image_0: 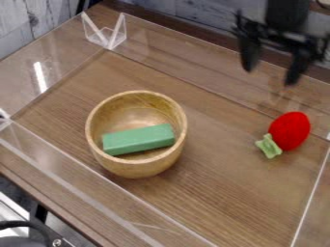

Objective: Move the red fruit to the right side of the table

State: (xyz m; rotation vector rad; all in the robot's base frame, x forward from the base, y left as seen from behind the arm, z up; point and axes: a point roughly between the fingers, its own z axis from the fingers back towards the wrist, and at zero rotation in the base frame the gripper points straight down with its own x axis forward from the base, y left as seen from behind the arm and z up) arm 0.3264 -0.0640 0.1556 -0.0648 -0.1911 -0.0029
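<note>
Red fruit (pixel 290 129) lying on table (pixel 194 203), right side.

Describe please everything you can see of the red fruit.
The red fruit is small, matte and rounded, like a toy strawberry, with a green leafy end pointing down-left in the picture. It lies on its side on the table, near the right edge beside the clear wall, well apart from the bowl. Only the tabletop touches it. The open pincer hangs above and behind it, not holding it.
</note>
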